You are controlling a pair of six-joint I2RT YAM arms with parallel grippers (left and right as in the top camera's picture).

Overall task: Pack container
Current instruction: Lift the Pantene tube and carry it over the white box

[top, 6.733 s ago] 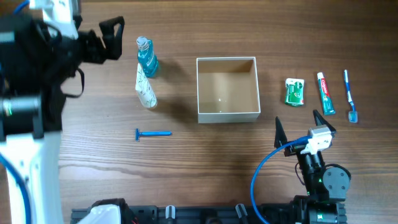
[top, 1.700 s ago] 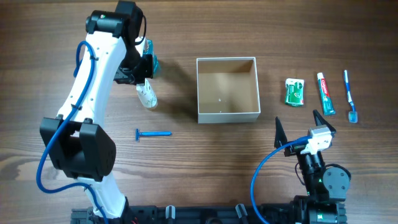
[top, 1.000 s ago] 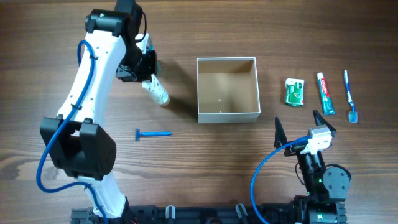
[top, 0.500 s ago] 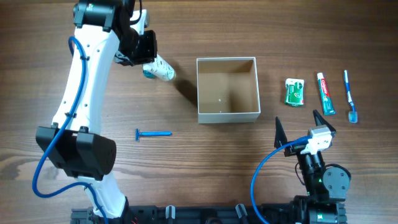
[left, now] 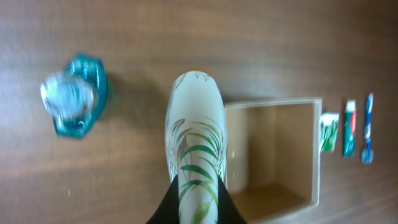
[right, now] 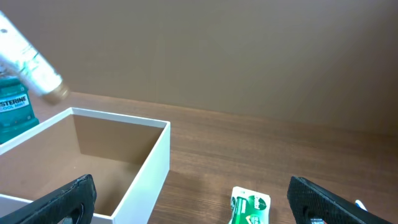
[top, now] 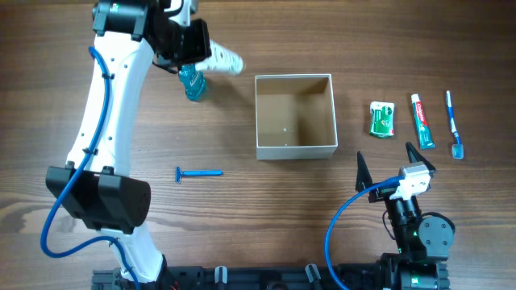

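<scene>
The container [top: 295,150] is a square open box, white outside and tan inside, at the table's middle. My left gripper [top: 193,48] is shut on a white tube with green leaves [top: 219,62], held in the air left of the box's far-left corner. In the left wrist view the tube [left: 194,137] runs up from between my black fingers [left: 225,205], with the container [left: 273,149] below and to the right. My right gripper [top: 389,161] stands open near the front right. It holds nothing, and the box wall [right: 155,168] lies ahead of it.
A blue mouthwash bottle [top: 192,83] stands just under the held tube. A blue razor [top: 198,173] lies front left. Right of the box lie a green floss packet [top: 382,118], a toothpaste tube [top: 422,121] and a blue toothbrush [top: 455,125].
My left gripper took the leaf-patterned tube from beside the mouthwash, lifted it and swung it right toward the container. The right arm has not moved.
</scene>
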